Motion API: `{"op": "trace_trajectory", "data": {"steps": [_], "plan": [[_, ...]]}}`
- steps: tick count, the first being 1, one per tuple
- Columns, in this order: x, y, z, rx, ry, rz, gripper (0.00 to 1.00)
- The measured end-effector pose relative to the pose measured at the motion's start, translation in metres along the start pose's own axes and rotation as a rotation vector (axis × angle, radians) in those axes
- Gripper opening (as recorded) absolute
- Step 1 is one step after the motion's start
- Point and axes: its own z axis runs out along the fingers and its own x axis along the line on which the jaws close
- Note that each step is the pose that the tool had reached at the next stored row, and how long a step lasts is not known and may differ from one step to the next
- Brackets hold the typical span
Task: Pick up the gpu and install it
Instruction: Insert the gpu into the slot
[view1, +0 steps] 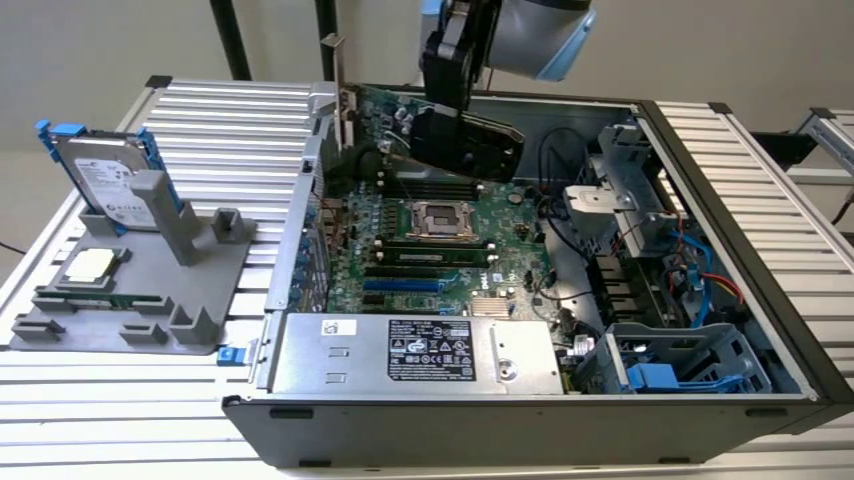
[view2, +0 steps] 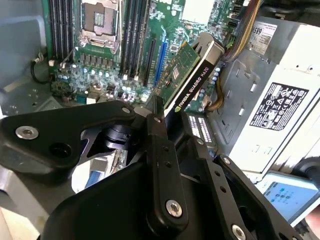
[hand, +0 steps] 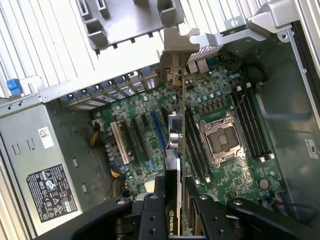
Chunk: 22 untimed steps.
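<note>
I've got the fingers (view2: 159, 150) clamped on the gpu (view1: 461, 140), tilted above the motherboard (view1: 441, 255) inside the case (view1: 747, 190). It seems offset from the blue slot (hand: 159, 131), hard to judge; its bracket (hand: 172, 47) could snag the rear wall (hand: 115, 84).

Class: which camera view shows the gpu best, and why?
The second wrist view: the gpu shows its green board and black shroud, clamped in the gripper. The exterior view shows its black shroud above the motherboard; the first wrist view shows it edge-on, with the bracket.

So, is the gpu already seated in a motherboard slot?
No, the gripper holds the gpu tilted in the air above the motherboard.
</note>
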Motion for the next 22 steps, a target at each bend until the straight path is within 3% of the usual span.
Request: {"op": "trace_trajectory", "data": {"steps": [22], "plan": [[0.0,0.0002,-0.0031,-0.0009,0.0059,-0.12,0.0]]}}
